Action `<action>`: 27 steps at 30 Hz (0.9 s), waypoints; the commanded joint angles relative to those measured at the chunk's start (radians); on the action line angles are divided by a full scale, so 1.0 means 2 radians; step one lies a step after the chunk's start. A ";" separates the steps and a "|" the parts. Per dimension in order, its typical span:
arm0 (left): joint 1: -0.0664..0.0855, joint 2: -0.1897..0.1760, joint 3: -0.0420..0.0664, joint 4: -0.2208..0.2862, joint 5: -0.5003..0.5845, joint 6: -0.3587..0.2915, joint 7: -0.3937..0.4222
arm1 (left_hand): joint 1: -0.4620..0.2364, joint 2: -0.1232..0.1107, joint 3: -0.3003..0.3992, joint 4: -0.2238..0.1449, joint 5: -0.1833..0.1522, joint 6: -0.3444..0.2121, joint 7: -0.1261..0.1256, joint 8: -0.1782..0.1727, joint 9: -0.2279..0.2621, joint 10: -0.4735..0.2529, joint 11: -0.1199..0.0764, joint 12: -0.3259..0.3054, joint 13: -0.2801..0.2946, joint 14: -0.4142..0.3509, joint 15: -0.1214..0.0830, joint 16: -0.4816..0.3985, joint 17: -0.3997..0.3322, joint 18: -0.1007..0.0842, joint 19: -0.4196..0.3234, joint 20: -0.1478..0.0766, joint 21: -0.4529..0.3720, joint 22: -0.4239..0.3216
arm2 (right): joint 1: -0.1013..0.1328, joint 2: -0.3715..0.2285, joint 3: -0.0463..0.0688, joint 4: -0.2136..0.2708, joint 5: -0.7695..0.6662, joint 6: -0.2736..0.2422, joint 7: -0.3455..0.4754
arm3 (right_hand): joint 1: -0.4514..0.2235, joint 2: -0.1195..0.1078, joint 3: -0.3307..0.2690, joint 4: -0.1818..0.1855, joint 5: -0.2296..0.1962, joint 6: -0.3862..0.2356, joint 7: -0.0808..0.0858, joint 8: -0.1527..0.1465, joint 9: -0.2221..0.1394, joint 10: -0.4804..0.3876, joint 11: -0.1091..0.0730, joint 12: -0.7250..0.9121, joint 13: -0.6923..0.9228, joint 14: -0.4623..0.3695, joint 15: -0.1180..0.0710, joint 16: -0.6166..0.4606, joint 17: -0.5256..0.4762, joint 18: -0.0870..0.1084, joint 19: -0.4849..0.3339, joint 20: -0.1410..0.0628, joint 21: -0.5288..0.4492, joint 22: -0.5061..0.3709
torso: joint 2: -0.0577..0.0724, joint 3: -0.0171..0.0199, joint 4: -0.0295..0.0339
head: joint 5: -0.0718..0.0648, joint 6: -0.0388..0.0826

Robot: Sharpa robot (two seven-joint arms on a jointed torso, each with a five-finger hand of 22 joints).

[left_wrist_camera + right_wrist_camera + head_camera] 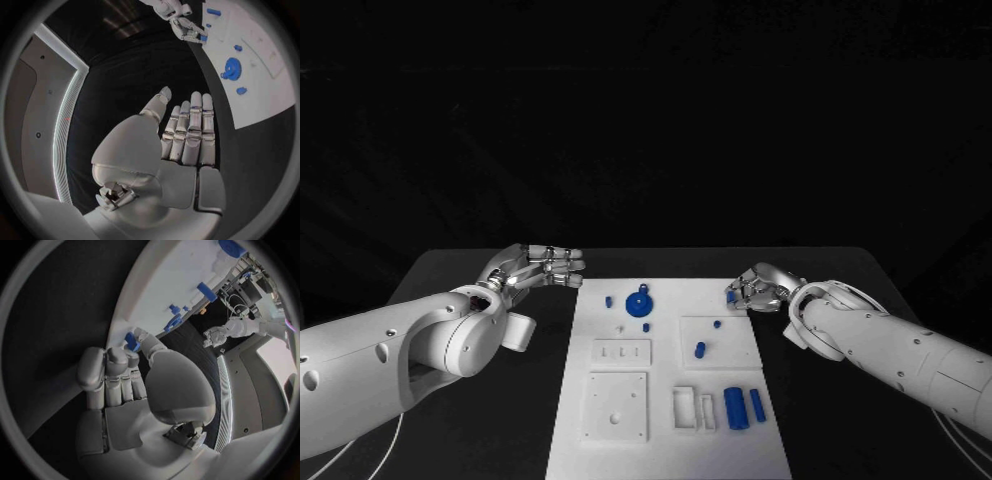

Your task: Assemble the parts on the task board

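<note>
The white task board [668, 440] lies in the middle of the table. On it are a round blue disc [640, 303], small blue pieces [701, 350] and blue cylinders [736, 408] near the front. My right hand [762, 290] is at the board's far right edge and pinches a small blue part [132, 340] between thumb and fingers, low over the board [162, 290]. My left hand [538, 267] hovers over the black table just left of the board's far corner. Its fingers [190, 130] are stretched out straight and hold nothing.
White blocks and plates are fixed on the board: a slotted block [622, 352], a square plate [615, 405] and two open rectangular frames. Black table [488, 420] runs along both sides of the board.
</note>
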 commanded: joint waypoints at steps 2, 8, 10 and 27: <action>0.000 0.001 0.000 0.001 -0.002 0.008 0.001 | -0.004 0.002 -0.003 -0.001 0.001 -0.004 0.001 0.002 0.001 -0.004 0.000 0.002 0.000 -0.001 -0.001 -0.002 -0.001 -0.004 -0.004 0.000 0.003 -0.001 | -0.001 0.001 0.000 -0.001 -0.001 0.000 0.004 | -0.005 0.001 0.011 -0.003 -0.008 0.008 -0.001 -0.002 0.001 0.001 -0.003 0.003 0.001 0.001 -0.003 0.003 0.001 -0.008 0.009 -0.001 0.002 0.070 | 0.000 0.0003 -0.0004 | -0.001 -0.001; 0.000 0.001 0.000 0.001 -0.003 0.008 0.001 | -0.004 0.002 -0.003 -0.001 0.001 -0.004 0.001 0.002 0.001 -0.004 0.000 0.002 0.000 -0.001 -0.001 -0.002 -0.001 -0.004 -0.004 0.000 0.003 -0.001 | -0.002 0.002 0.000 -0.002 -0.003 -0.012 0.002 | -0.002 0.007 0.045 -0.006 -0.056 0.022 -0.004 -0.002 0.001 0.002 -0.005 0.004 0.003 0.002 -0.004 0.003 0.003 -0.009 0.009 -0.003 0.002 0.070 | 0.000 0.0006 0.0002 | -0.001 -0.001; 0.000 0.001 0.000 0.000 -0.003 0.008 0.001 | -0.004 0.002 -0.003 -0.001 0.001 -0.004 0.001 0.002 0.001 -0.004 0.000 0.002 0.000 -0.001 -0.001 -0.002 -0.001 -0.004 -0.004 0.000 0.003 -0.001 | -0.002 0.003 0.000 -0.002 -0.004 -0.017 0.000 | -0.003 0.006 0.059 -0.007 -0.065 0.027 -0.005 -0.002 0.001 0.003 -0.006 0.005 0.004 0.002 -0.004 0.005 0.004 -0.009 0.009 -0.003 0.003 0.070 | 0.000 0.0005 0.0002 | -0.001 -0.001; 0.000 0.002 0.000 0.000 -0.003 0.011 -0.001 | -0.004 0.003 -0.003 0.000 0.001 -0.003 0.000 0.002 0.001 -0.002 -0.001 0.002 0.000 -0.001 -0.001 -0.001 -0.001 -0.004 -0.004 0.000 0.004 -0.001 | -0.002 0.003 0.000 0.014 0.004 -0.054 -0.004 | -0.007 0.008 0.064 -0.004 -0.061 0.061 -0.015 -0.001 0.004 0.012 -0.011 0.011 0.011 0.003 -0.009 0.009 0.012 -0.011 0.011 -0.007 0.008 0.071 | -0.001 0.0001 -0.0009 | -0.003 -0.001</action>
